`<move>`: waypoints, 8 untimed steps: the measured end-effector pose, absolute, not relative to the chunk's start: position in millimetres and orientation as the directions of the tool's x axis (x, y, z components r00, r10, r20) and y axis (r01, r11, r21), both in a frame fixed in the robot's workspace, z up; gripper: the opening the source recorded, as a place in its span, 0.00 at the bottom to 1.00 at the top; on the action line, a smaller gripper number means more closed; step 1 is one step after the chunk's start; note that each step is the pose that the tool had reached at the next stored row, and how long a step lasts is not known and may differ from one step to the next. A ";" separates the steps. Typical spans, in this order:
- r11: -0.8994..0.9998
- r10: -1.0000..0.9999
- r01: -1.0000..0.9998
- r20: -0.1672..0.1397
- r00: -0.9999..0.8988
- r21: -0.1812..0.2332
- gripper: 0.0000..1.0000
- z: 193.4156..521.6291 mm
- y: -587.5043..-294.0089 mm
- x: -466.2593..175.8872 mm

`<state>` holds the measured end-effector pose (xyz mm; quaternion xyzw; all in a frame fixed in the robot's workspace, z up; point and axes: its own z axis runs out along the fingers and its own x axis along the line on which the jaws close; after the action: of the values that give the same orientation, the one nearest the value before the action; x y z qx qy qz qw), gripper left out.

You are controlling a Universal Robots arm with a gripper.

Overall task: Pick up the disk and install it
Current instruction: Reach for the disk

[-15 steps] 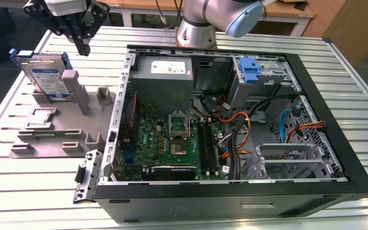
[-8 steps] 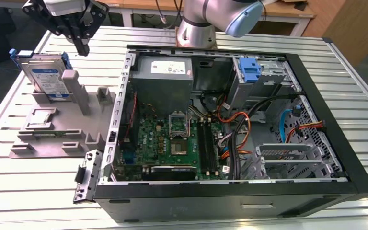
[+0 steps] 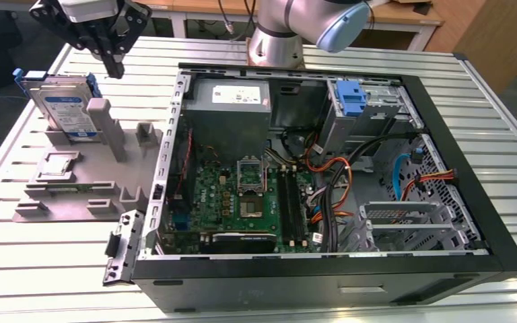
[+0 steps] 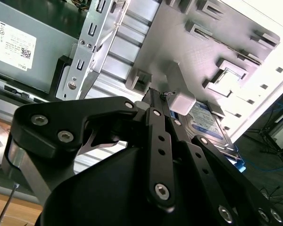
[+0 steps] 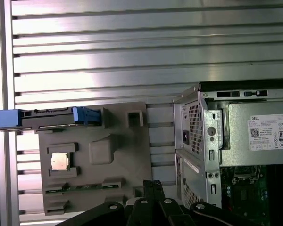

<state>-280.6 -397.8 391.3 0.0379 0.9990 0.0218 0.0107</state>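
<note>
Gripper [image 3: 114, 69]: fingers closed together, holding nothing, poised just above and beside the hard drive [image 3: 66, 111]. The drive stands on edge in the grey fixture [image 3: 70, 202]. The step in hand appears to be the pick-up approach. Grasping calls for spread fingers centred over the drive's upper edge.

Exterior view: bright, even overhead light; bench [image 3: 52, 269] slats show soft sheen, no hard glare. PC case [image 3: 268, 293] interior darker, shaded by own walls. Short soft shadows beside grey fixture [image 3: 70, 202]. Second wrist view: fixture plate mostly readable, bench beyond it washed white; end effector [image 4: 158, 94] black links keep detail, small highlights on screws. First wrist view: bright reflection bands run along bench slats; case interior dim; dark strip down one frame edge.
</note>
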 end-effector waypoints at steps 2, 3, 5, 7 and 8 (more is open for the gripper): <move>0.996 0.076 0.075 -0.020 -0.997 0.045 0.10 391.2 -397.8 -281.5; 0.996 0.076 0.075 -0.020 -0.997 0.044 0.10 391.3 -397.8 -282.1; 0.996 0.076 0.075 -0.020 -0.997 0.045 0.10 391.2 -397.8 -284.0; 0.996 0.076 0.075 -0.020 -0.997 0.045 0.10 391.1 -397.8 -287.2; 0.996 0.076 0.075 -0.020 -0.997 0.044 0.10 391.1 -397.8 -288.7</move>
<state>-288.7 -397.8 391.1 0.0379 0.9990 0.0219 0.0108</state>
